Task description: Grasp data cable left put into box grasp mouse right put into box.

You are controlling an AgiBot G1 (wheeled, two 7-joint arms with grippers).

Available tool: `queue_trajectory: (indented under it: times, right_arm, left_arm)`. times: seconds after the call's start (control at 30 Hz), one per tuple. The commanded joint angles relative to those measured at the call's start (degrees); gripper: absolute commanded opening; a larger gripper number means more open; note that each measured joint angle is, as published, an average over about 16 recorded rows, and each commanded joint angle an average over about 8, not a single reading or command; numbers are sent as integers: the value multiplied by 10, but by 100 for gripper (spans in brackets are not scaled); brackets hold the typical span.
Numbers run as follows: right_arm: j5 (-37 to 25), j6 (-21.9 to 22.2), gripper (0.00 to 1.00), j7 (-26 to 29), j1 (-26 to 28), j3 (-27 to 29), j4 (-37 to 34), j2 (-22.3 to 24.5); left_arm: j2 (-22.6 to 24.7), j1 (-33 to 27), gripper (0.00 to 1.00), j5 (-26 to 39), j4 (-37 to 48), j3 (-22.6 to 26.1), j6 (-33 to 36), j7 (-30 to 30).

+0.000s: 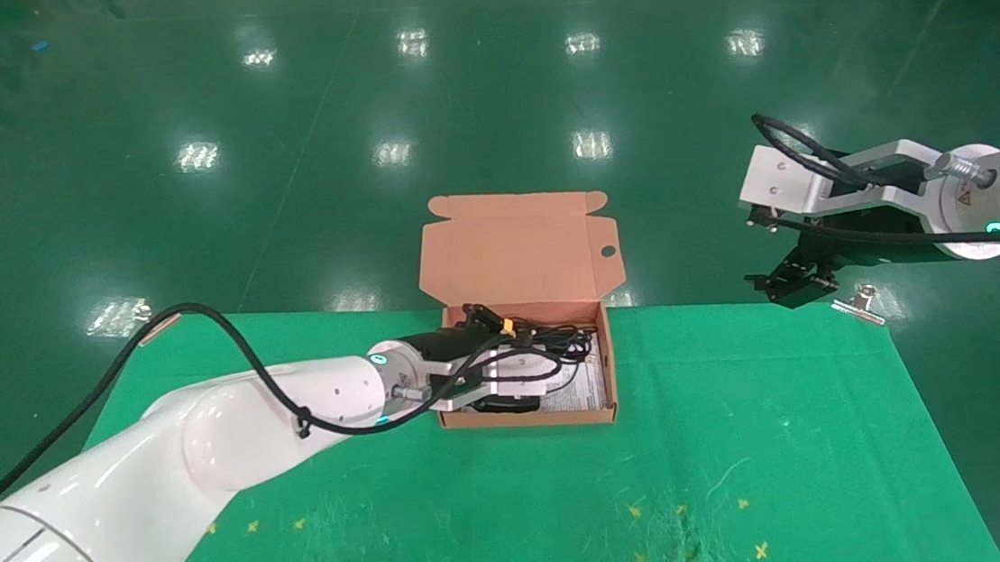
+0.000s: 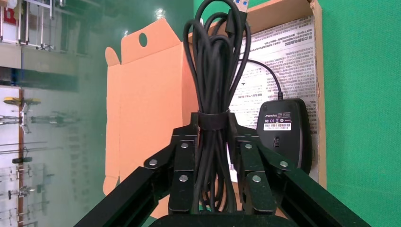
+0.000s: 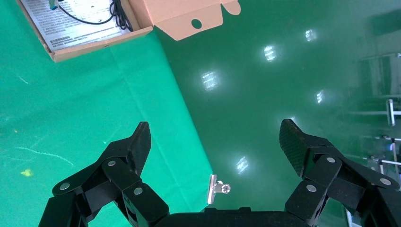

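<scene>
The tan box (image 1: 566, 417) stands open at the table's far middle, its lid (image 1: 511, 248) upright behind it. My left gripper (image 1: 513, 375) hovers over the box, shut on the data cable (image 2: 215, 71). The fingers (image 2: 182, 156) pinch the black bundle at its strap (image 2: 213, 122), and the loops reach across the box toward its right side (image 1: 560, 341). The mouse (image 2: 283, 132) lies upside down on the white sheet (image 2: 288, 56) inside the box, label up, beside my left gripper (image 2: 213, 124). My right gripper (image 1: 789, 278) is open and empty, raised beyond the table's far right corner.
A silver binder clip (image 1: 859, 302) holds the green cloth at the far right corner, and shows below my right gripper (image 3: 215, 130) in the right wrist view (image 3: 216, 188). Another clip (image 1: 158, 327) sits at the far left corner. The box corner (image 3: 101, 43) shows far off there.
</scene>
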Motion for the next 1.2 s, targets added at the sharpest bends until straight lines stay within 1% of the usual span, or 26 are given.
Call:
queue_trajectory:
  times: [0.03,0.2,0.3,0.47,0.6,0.8,0.97,1.2]
  right_arm:
    - [0,0,100,0,0,0,-1,-1]
    - [0,0,100,0,0,0,-3,-2]
    - [-1,3,100,0,4,3,-3,-1]
    - [-20,7,100,0,30,12,1,-1]
    - [-42,-5,100,-7,58,14,5,-4]
    - [-56,-25,100,-18,75,16,9,-6]
    - [-23,-43,100,-36,51,45,9,-2]
    - [61,-81,100,-78,-15,116,10,8]
  left_arm:
    - [0,0,100,2,0,-2,0,1]
    - [-6,0,100,4,-7,-4,2,1]
    - [-18,-5,100,4,-18,-7,-3,1]
    - [-46,-31,100,18,-44,-15,-32,-2]
    - [-58,-53,100,32,-53,-21,-53,-14]
    - [-63,-64,100,30,-54,-30,-55,-30]
    - [-82,-51,100,2,-69,-55,-23,-39]
    - [-125,-16,100,-65,-105,-110,53,-60]
